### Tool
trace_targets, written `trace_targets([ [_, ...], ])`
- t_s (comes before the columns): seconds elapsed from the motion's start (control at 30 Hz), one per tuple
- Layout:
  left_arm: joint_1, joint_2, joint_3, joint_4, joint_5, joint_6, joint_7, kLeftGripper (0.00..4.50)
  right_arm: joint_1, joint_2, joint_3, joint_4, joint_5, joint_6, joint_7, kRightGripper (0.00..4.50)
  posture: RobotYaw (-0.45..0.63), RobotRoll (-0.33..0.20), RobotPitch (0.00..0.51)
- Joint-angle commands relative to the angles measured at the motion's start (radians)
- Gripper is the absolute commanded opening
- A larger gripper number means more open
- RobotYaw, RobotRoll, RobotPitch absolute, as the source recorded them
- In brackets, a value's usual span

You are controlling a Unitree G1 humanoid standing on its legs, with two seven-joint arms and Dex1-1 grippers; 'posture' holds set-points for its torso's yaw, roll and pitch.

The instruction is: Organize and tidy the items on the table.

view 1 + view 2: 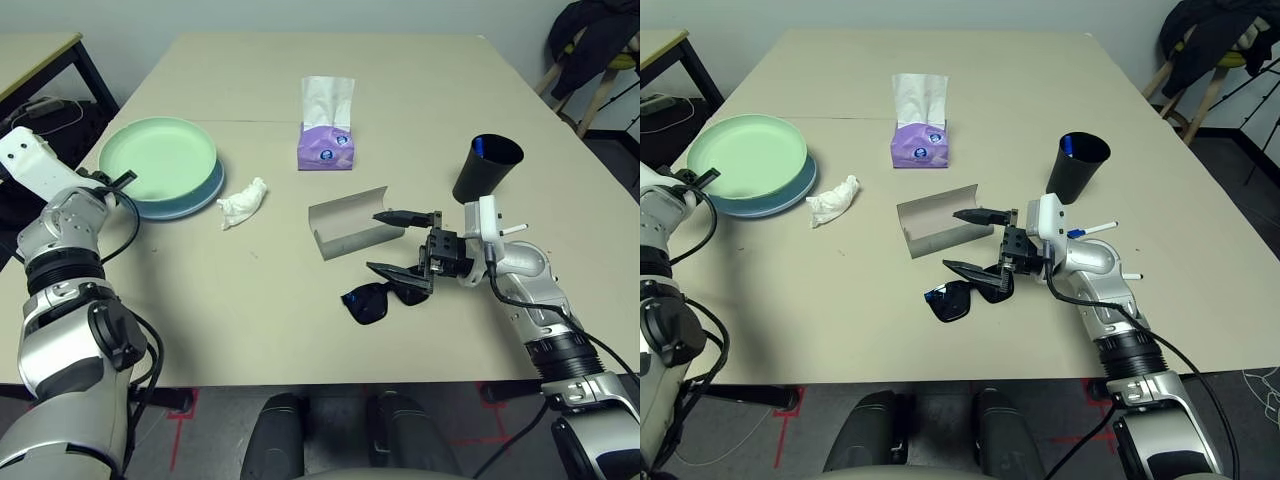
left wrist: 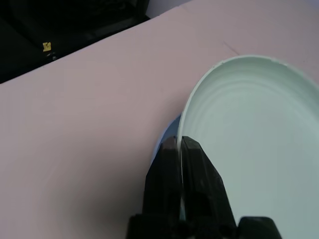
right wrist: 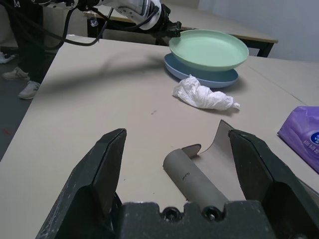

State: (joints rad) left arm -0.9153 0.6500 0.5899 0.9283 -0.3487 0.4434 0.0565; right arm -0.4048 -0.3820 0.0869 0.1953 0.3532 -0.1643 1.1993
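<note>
The pale green plate [image 1: 160,158] is held up above the pale blue plate [image 1: 195,200] at the left of the table [image 1: 200,300]. My left gripper [image 2: 180,142] is shut on the green plate's near-left rim. A crumpled white tissue [image 1: 243,203] lies just right of the plates. The grey glasses case [image 1: 350,222] lies open at mid-table, with the black sunglasses [image 1: 380,297] in front of it. My right gripper [image 1: 402,245] stands open and holds nothing, hovering over the sunglasses beside the case's right end. A black cup [image 1: 487,168] holds a blue-tipped pen. White pens [image 1: 1098,229] lie behind the right wrist.
A purple tissue box [image 1: 327,130] stands behind the case. A dark-legged side table [image 1: 40,55] stands at the far left. A chair with dark clothing [image 1: 600,45] is at the far right. The table's near edge runs just below the sunglasses.
</note>
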Motion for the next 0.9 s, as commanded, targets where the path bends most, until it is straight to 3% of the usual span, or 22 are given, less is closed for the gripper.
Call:
trace_targets([
  [0.03, -0.002, -0.007, -0.025, -0.004, -0.003, 0.011, -0.029, 1.46, 0.012, -0.011, 0.0, -0.014, -0.004, 0.0, -0.008, 4.5, 0.1, 0.0, 0.075],
  [0.17, 0.047, -0.001, -0.131, -0.071, 0.058, 0.011, -0.106, 3.01, 0.007, -0.012, -0.007, -0.014, -0.002, 0.002, -0.021, 4.5, 0.1, 0.0, 0.068],
  [0.23, 0.095, 0.022, -0.268, -0.143, 0.148, -0.09, -0.237, 3.74, 0.006, -0.015, -0.011, -0.013, -0.001, 0.005, -0.032, 4.5, 0.11, 0.0, 0.07],
  [0.3, 0.124, 0.013, -0.326, -0.221, 0.133, -0.102, -0.385, 4.46, 0.008, -0.015, -0.016, -0.011, -0.001, 0.009, -0.045, 4.5, 0.11, 0.0, 0.067],
  [0.43, 0.167, -0.009, -0.418, -0.338, 0.101, -0.106, -0.625, 4.46, 0.004, -0.005, -0.031, -0.001, 0.003, 0.037, -0.098, 4.5, 0.12, 0.0, 0.062],
  [0.6, 0.184, -0.04, -0.492, -0.394, 0.107, -0.064, -0.75, 4.46, 0.002, 0.013, -0.046, -0.003, 0.004, 0.108, -0.192, 4.5, 0.12, 0.0, 0.06],
  [0.9, 0.168, -0.053, -0.559, -0.339, 0.16, -0.017, -0.79, 4.46, 0.011, 0.013, -0.044, -0.025, -0.007, 0.114, -0.241, 4.5, 0.11, 0.0, 0.07],
])
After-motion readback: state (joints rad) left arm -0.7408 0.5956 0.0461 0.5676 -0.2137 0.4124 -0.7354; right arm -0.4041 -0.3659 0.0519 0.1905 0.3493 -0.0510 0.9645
